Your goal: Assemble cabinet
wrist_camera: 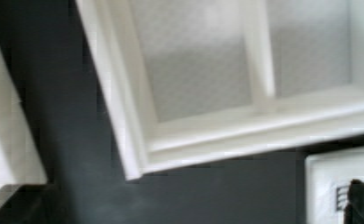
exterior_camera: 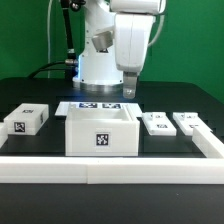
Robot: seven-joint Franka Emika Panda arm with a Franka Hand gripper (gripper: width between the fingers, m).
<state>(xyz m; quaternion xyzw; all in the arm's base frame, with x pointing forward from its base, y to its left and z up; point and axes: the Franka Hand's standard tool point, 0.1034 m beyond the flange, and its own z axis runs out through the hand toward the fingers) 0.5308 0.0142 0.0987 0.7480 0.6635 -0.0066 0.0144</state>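
Note:
The cabinet, a white open-topped box with a black-and-white tag on its front, stands at the table's middle. In the wrist view its white rim and an inner divider show from above, blurred. My gripper hangs above the box's far right corner, clear of it, and looks open and empty. A white block with tags lies at the exterior view's left. Two flat white tagged pieces lie at its right. One tagged piece shows at the wrist view's edge.
The marker board lies behind the box, by the robot's base. A long white border rail runs along the table's front and up the exterior view's right side. The table top is black.

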